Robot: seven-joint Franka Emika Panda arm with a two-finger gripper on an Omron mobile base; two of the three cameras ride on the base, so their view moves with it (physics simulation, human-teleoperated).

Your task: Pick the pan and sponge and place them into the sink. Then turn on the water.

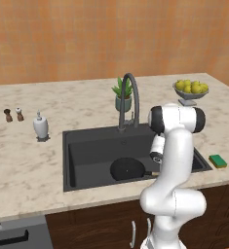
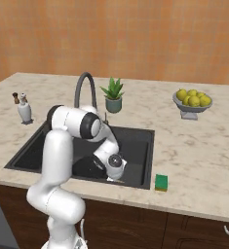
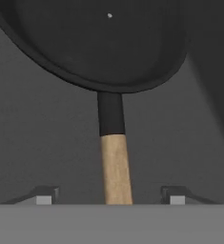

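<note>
Wooden-handled black pan between parted fingers.

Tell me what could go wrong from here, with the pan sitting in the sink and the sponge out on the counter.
1. The end effector is open astride the pan's wooden handle; lifting off at an angle could catch it and drag the pan.
2. The sponge lies close to the counter's front edge, right of the sink; a clumsy approach might push it off.
3. The faucet arches above the basin, so a wide arm swing could hit it.
</note>
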